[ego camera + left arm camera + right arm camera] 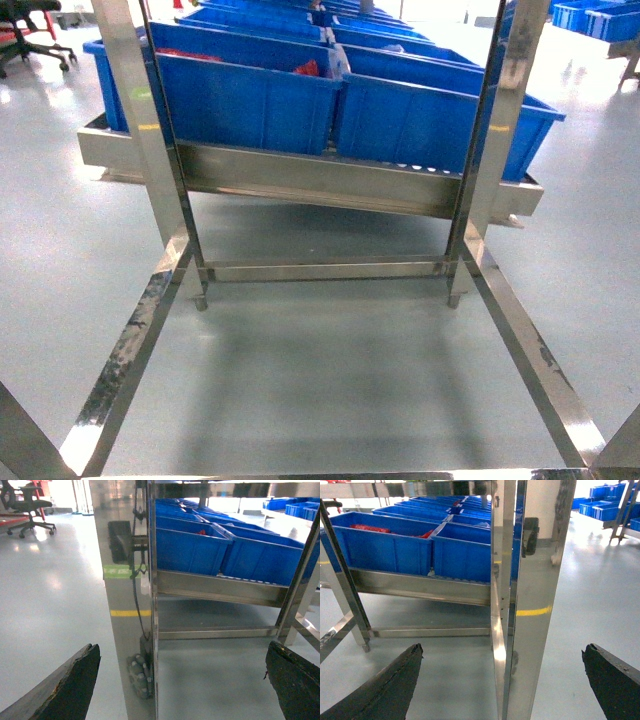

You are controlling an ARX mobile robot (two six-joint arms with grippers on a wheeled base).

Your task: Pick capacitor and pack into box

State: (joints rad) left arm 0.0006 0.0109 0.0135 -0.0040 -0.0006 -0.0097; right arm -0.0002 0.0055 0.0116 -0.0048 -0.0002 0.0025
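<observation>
Neither the capacitor nor the box shows in any view. In the left wrist view my left gripper (182,660) is open, its dark fingers (70,690) spread wide with nothing between them, facing a steel upright post (127,600). The right wrist view shows my right gripper (502,657) open too, dark fingers (385,690) wide apart and empty, with another steel post (520,605) straight ahead. No gripper appears in the head view.
Blue plastic bins (250,95) sit in rows on a slanted steel shelf (310,180) of a rack; one holds red items (367,528). A low steel frame (130,350) borders grey floor. An office chair (27,507) stands far left.
</observation>
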